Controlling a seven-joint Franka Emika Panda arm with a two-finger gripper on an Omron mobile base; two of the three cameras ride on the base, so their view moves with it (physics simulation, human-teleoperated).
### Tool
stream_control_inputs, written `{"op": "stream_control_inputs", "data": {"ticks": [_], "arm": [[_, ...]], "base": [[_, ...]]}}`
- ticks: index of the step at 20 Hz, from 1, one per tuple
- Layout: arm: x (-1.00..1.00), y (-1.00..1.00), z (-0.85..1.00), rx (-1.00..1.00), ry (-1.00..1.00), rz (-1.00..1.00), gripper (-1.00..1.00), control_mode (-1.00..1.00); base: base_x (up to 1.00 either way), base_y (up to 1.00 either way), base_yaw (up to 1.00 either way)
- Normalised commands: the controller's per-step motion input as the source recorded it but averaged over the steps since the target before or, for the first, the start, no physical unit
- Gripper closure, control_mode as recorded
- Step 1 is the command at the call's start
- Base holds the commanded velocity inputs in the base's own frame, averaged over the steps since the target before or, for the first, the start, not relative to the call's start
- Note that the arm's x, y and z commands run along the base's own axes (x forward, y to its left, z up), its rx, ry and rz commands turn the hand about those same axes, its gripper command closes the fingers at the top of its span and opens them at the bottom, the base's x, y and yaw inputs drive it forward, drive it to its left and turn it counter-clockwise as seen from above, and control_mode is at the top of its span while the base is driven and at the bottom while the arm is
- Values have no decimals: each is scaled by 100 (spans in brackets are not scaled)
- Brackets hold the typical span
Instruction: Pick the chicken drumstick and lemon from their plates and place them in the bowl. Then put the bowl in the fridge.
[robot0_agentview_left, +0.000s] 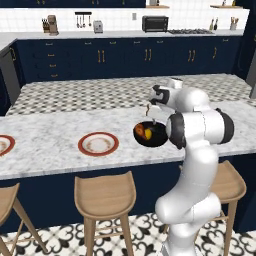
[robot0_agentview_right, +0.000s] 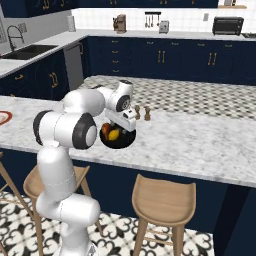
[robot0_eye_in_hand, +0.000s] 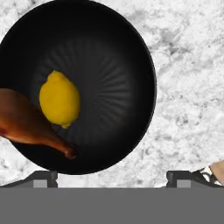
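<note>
The black bowl sits on the white-and-grey marbled counter, round and shallow, with fine ribs fanning out from its middle. In the hand view the lemon lies inside it at about nine o'clock from the centre, a smooth yellow oval with a small nub at each end. The chicken drumstick lies just below it at about eight o'clock, glossy reddish-brown, its fat end over the bowl's rim and its thin bone end pointing inward; the two look to be touching.

The gripper hovers above the bowl's near edge with its two dark finger tips set wide apart and nothing between them.

From the left base view, the bowl is beside the white arm, and a red-brown rimmed plate with a cream centre lies flat at nine o'clock from it, well apart. Light wooden stools with curved seats stand under the counter.
</note>
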Motion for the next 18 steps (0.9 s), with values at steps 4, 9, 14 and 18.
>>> {"op": "stream_control_inputs", "data": {"ticks": [4, 9, 14, 18], "arm": [[-53, -36, 8, 0, -2, -14, -100, -100], [-11, -27, 0, 0, 0, -9, -100, -100], [5, 0, -13, 2, -2, 0, -100, -100], [34, -5, -37, 8, 0, 0, -100, -100]], "base": [[0, 0, 0], [0, 0, 0], [0, 0, 0], [0, 0, 0]]}}
